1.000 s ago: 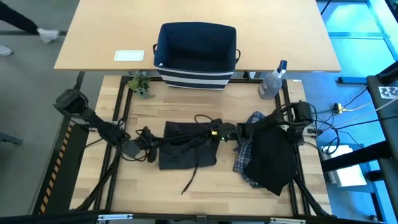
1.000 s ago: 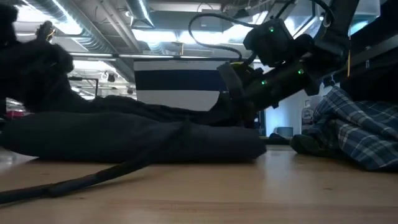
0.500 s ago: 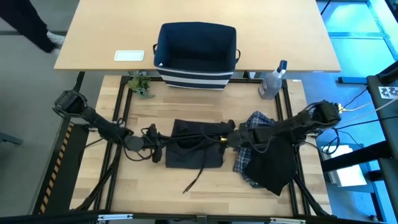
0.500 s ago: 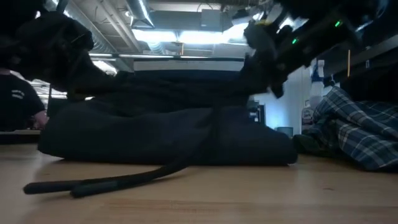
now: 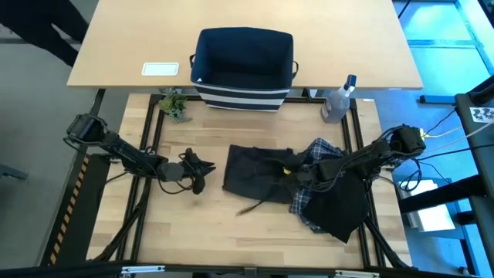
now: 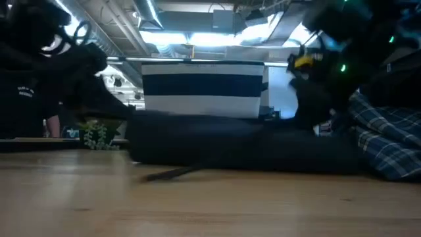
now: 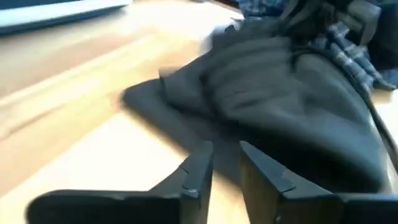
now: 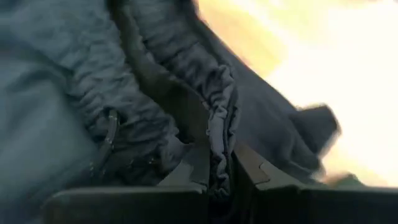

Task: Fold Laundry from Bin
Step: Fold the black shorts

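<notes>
From above, the bin (image 5: pixel 244 68) stands empty at the table's (image 5: pixel 193 232) far edge. The dark olive-green garment (image 5: pixel 258 174) lies mid-table, roughly folded; the plaid shirt (image 5: pixel 309 202) and black garment (image 5: pixel 340 202) wait heaped toward the right edge.

Left wrist: the left gripper (image 7: pixel 221 171) stands parted and empty, just short of the cloth.

Right wrist: the right gripper (image 8: pixel 217 168) pinches the garment's hem.

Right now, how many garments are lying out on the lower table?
3: the dark olive-green garment at centre, the plaid shirt to its right, and the black garment draped over the plaid. More could be hidden beneath that pile.
</notes>
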{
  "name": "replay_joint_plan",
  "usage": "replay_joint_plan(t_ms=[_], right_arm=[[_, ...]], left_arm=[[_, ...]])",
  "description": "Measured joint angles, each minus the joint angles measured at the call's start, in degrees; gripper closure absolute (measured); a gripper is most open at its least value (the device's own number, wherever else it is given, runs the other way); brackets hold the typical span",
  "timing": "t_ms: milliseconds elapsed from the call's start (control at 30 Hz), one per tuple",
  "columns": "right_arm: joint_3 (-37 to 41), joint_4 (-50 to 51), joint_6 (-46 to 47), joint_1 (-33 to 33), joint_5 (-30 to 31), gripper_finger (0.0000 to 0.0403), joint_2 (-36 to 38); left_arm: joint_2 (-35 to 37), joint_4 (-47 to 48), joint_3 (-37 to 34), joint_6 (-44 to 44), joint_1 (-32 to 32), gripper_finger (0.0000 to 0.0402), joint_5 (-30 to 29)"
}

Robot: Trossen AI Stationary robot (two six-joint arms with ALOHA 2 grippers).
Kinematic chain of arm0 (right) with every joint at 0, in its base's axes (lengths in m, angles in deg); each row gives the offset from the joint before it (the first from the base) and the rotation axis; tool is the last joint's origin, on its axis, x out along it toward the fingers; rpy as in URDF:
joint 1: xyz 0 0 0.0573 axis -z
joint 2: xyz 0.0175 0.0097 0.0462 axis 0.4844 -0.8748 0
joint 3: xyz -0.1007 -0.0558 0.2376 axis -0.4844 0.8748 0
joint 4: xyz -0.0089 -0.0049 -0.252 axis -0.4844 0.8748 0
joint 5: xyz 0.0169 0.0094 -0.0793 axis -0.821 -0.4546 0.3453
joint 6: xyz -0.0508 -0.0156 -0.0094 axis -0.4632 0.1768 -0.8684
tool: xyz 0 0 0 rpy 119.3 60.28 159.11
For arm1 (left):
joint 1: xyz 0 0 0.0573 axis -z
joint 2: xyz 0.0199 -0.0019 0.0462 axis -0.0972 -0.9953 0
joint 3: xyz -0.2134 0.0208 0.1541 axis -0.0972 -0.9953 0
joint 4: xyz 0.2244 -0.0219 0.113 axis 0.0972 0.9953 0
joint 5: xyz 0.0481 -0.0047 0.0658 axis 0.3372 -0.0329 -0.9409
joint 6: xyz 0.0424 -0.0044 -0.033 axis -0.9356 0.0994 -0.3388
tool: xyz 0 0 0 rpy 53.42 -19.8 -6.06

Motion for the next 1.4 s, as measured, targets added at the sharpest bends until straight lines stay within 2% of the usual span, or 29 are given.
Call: replay_joint_plan(t_ms=[167,233,400,600,767,1033,1233,1400], right_arm=[[0.05,11.38,10.15,0.03,1.99,0.0381,0.1],[0.92,11.82,10.73,0.03,1.53,0.0381,-0.21],[0.95,7.85,7.77,1.07,1.08,0.0381,-0.02],[0.93,-2.62,-1.0,2.83,-1.47,0.0381,-0.02],[0.87,-7.18,-4.64,4.09,-2.0,0.0376,-0.02],[0.77,-10.19,-11.61,4.61,-2.85,0.0306,-0.02],[-1.67,-9.44,-18.32,5.4,-3.28,0.0213,-0.02],[-6.62,-6.69,-23.93,6.02,-3.24,0.0134,-0.02]], left_arm=[[0.03,-0.21,0.57,-0.35,-0.73,0.0292,0.23],[0.13,-1.01,0.7,-0.71,-0.73,0.0278,0.13],[0.12,-2.1,2.38,-3.36,-0.69,0.0262,1.12],[0.05,-1.65,7.58,-8.33,0.0,0.026,3.44],[-1.78,-0.62,10.35,-9.85,0.0,0.026,4.32],[-9.33,-0.53,11.84,-7.47,0.02,0.026,5.77],[-12.07,-0.56,13.25,-7.4,0.02,0.0259,5.82],[-12.07,-0.73,13.41,-7.42,0.02,0.0259,6.65]])
